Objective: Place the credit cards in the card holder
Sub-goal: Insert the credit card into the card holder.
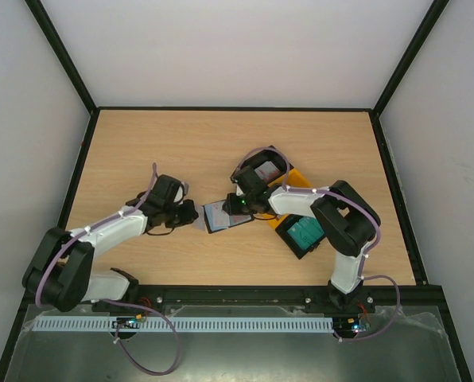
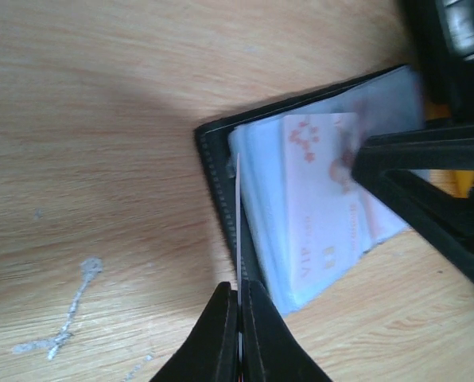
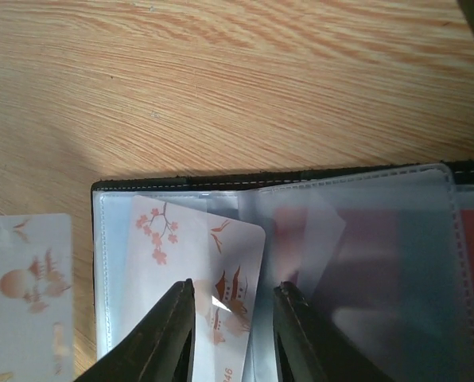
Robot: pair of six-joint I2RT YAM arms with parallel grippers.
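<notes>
card holder [image 1: 223,215] open mid-tabletop, between both arms | left wrist alone shows: left fingers [image 2: 221,334] pinching thin upright sheet [image 2: 238,223] at its left edge | right wrist alone shows: right fingers [image 3: 173,334] spread over blossom-print card [image 3: 197,247] in sleeve

left pincer [image 2: 238,291] clamped shut, right pincer [image 3: 234,291] jaws partly spread.

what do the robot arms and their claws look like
Both the left arm and right arm have white tubular links between bulky black joint housings. Lilac cables run along them, held by white ties. A small green light glows at the right wrist. The left claw and right claw have plain black, tapering fingers.
</notes>
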